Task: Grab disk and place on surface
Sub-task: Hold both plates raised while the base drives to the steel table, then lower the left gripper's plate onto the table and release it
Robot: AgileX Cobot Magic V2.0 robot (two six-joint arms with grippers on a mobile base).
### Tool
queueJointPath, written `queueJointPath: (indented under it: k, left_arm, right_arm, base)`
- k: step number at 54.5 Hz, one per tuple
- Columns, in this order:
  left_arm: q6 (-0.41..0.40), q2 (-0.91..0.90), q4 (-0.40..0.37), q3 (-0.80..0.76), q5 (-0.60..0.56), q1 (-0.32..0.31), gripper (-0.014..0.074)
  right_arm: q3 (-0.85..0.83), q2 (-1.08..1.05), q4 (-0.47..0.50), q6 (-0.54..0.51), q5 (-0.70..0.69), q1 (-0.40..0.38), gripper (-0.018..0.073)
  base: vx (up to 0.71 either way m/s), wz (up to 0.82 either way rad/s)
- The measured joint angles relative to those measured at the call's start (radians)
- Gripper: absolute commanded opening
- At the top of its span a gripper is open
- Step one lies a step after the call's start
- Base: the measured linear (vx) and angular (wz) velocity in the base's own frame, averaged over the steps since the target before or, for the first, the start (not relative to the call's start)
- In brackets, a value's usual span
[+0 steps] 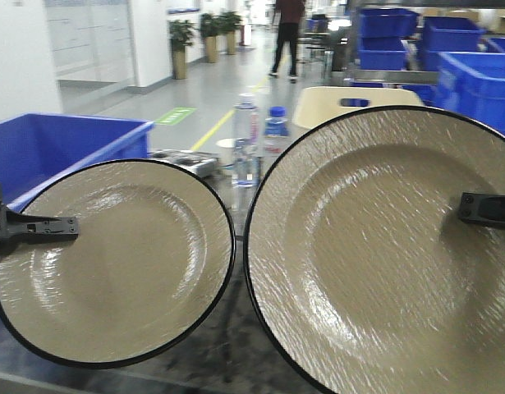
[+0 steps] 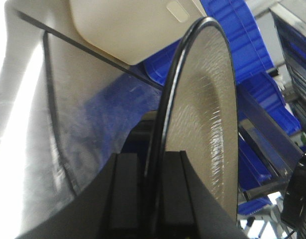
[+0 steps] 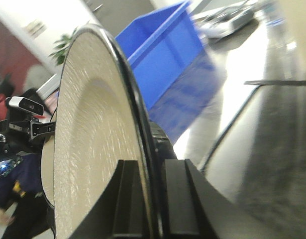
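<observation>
At the far left a blue bin (image 1: 55, 144) stands on the desk (image 1: 227, 353), whose dark, glossy top shows only in the strip below and between two plates. The left gripper (image 1: 63, 226) reaches in from the left edge, its jaws clamped on the rim of the left disk (image 1: 121, 263). This is a beige, ridged plate with a black rim, held upright with its face toward the front camera. The left wrist view shows this disk edge-on, its rim pinched between two black fingers (image 2: 125, 189), above the desk and a black tape line (image 2: 49, 84). It looks raised off the desk, though the lower rim's contact is hard to judge. Behind the narrow gap between the plates, two water bottles (image 1: 246, 135) stand side by side. A pale beige panel (image 1: 355, 103) with a slot is further right. The right disk (image 1: 375, 263), of the same make, fills the right half of the front view, upright and just beside the left disk without touching it. The frame cuts off its lower and right edges. The right gripper (image 1: 478, 209) enters from the right edge, its jaws closed on that disk's rim, and the right wrist view shows the rim gripped edge-on above the desk. Stacked blue crates (image 1: 474, 66) stand behind it.
</observation>
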Motion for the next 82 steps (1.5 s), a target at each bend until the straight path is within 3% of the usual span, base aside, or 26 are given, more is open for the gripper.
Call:
queueJointPath:
  k: [25, 82]
  left_arm:
    - [0.000, 0.000, 0.000, 0.000, 0.003, -0.001, -0.0007]
    - [0.001, 0.000, 0.001, 0.000, 0.005, -0.008, -0.0007]
  right_arm:
    - [0.000, 0.000, -0.001, 0.000, -0.001, 0.000, -0.0009]
    - [0.000, 0.000, 0.002, 0.000, -0.050, 0.000, -0.0009]
  base:
    - [0.08, -0.33]
    - [0.00, -0.01]
